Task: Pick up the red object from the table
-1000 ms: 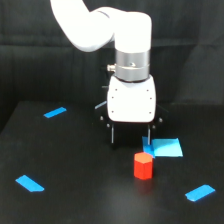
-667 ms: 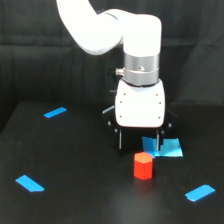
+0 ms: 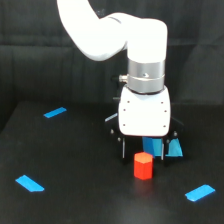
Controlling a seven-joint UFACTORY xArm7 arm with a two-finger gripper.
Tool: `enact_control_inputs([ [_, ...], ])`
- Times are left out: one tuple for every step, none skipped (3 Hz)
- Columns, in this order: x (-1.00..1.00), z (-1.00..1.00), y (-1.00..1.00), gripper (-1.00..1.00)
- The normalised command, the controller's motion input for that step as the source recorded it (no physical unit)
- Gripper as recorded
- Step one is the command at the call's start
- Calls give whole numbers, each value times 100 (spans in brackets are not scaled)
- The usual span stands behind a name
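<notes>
The red object [image 3: 143,165], a small red-orange hexagonal block, stands upright on the black table [image 3: 75,190] in the exterior view's lower middle. My gripper [image 3: 143,150] hangs from the white arm directly over and just behind it. Its two dark fingers [image 3: 123,148] point down on either side of the block's top and stand apart, so the gripper is open. The fingertips reach about the level of the block's upper edge. Nothing is held.
Blue tape strips lie on the table at the left rear [image 3: 55,112], front left [image 3: 30,183] and front right [image 3: 199,192]. A blue rectangle [image 3: 170,147] sits behind the block, partly hidden by the gripper. A black draped backdrop fills the rear.
The arm has moved toward the exterior view's right and lower, bringing the open gripper from left of and behind the block to right over it. The block has not moved.
</notes>
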Motion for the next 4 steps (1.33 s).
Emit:
enact_control_inputs([
  [1,-4,-56,95],
  [-18,-23,-22,27],
  [-18,-10,-6,-18],
  [-9,-33,2,-86],
])
